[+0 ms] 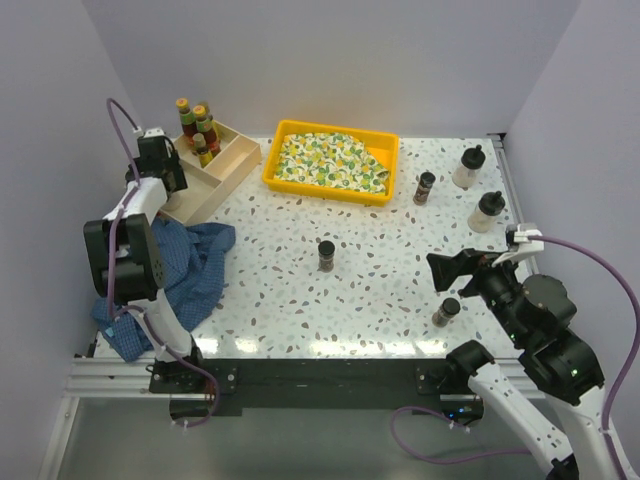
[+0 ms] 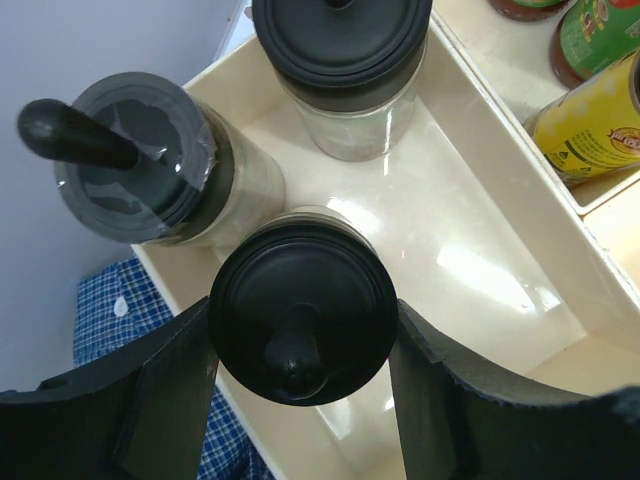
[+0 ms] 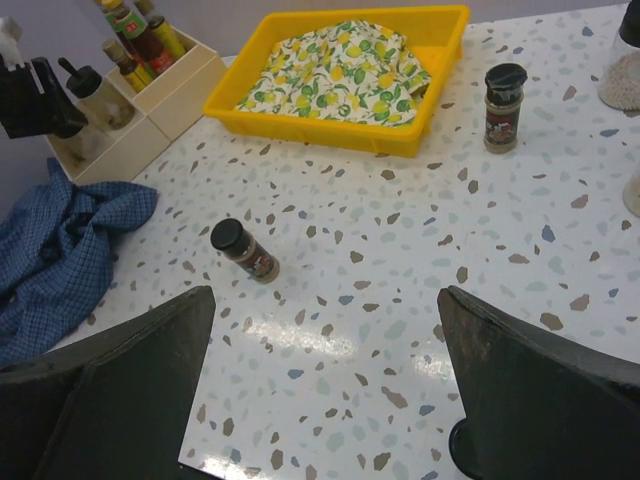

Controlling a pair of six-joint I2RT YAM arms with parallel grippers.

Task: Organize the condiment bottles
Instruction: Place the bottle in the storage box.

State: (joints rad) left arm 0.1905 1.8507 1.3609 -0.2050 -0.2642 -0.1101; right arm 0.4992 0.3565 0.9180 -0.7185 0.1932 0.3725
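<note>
The left gripper (image 2: 302,345) stands about half open with its fingers (image 2: 165,395) pressed to either side of a black cap (image 2: 300,290); it has hold of a clear bottle by that cap. The bottle is upright in the long compartment of the box (image 2: 490,260) at the table's far-left corner, close beside two more clear bottles (image 2: 140,165) (image 2: 340,50). Whether its base is down on the box floor I cannot tell.

I'd judge the bottle stiff and fairly light, with smooth walls that may be glass, so it wants setting down gently. The broad round cap is the sensible hold, taken square across its sides; the thin knob on top would slip or twist.

Sauce bottles (image 1: 197,125) stand in the box's far compartments; two clear bottles (image 1: 468,167) (image 1: 488,211) wait near the far-right corner. One spice jar (image 1: 425,187) stands just left of them, one (image 1: 326,255) mid-table and one (image 1: 446,312) by the near-right edge. Those jars look small and light, easy to tip, best gripped low on the body.

The right gripper (image 3: 325,300) hangs over the right side of the table, jaws spread wide, holding nothing.
</note>
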